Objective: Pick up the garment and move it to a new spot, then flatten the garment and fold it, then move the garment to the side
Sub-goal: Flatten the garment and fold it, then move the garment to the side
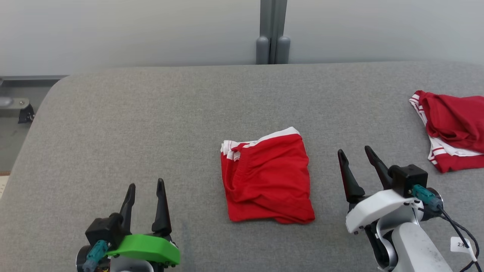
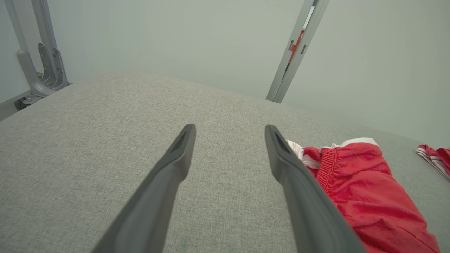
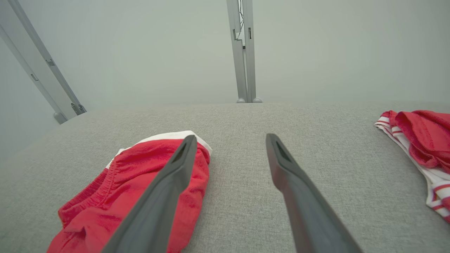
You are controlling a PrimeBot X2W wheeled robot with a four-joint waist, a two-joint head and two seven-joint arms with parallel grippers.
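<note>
A red garment (image 1: 267, 177) with white trim lies folded in a rough square at the middle of the grey padded table (image 1: 151, 121). It also appears at the right of the left wrist view as the garment (image 2: 365, 189) and at the lower left of the right wrist view as the garment (image 3: 133, 189). My left gripper (image 1: 145, 186) stands open at the lower left, well clear of it, holding nothing. To the garment's right, my right gripper (image 1: 356, 151) is open and empty, a short gap away. In the wrist views the left gripper (image 2: 229, 129) and right gripper (image 3: 230, 138) hover over bare cloth.
A second red and white striped garment (image 1: 452, 128) lies crumpled at the table's right edge, also the striped garment (image 3: 422, 144). A grey upright post (image 1: 273, 32) stands behind the table's far edge. The table's left corner rounds off near a metal bracket (image 1: 19, 107).
</note>
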